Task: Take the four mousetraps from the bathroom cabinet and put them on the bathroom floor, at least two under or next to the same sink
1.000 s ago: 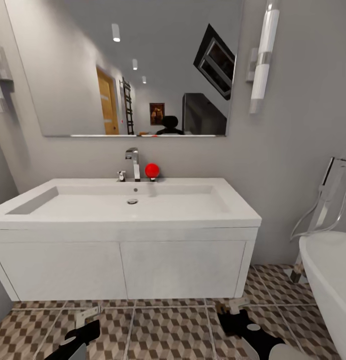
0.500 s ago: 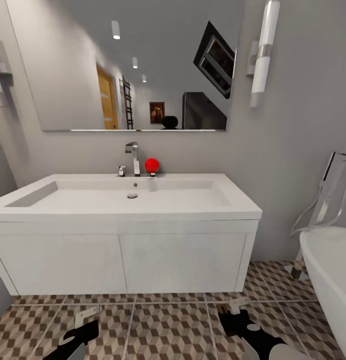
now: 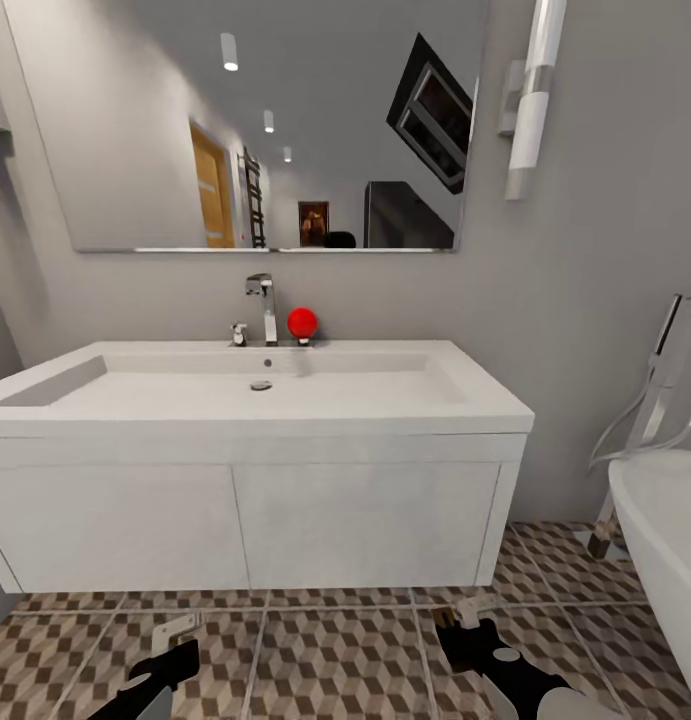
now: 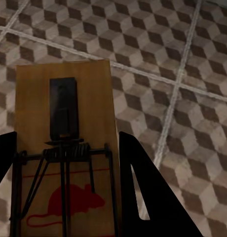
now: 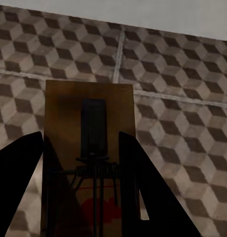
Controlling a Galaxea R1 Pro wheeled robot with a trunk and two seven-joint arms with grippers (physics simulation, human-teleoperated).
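Mousetraps in both our grippers, carried low over the bathroom floor (image 3: pixel 335 650) in front of the sink (image 3: pixel 255 385).

Left gripper (image 4: pixel 64 197) clamps one wooden mousetrap (image 4: pixel 64 123); right gripper (image 5: pixel 81 192) clamps another mousetrap (image 5: pixel 91 128). We judge this the placing step: next, lower each flat onto tiles beside the sink's white vanity (image 3: pixel 365 525), then release.

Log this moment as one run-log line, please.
facing sink | left gripper: shut on mousetrap | right gripper: shut on second mousetrap | both above bathroom floor
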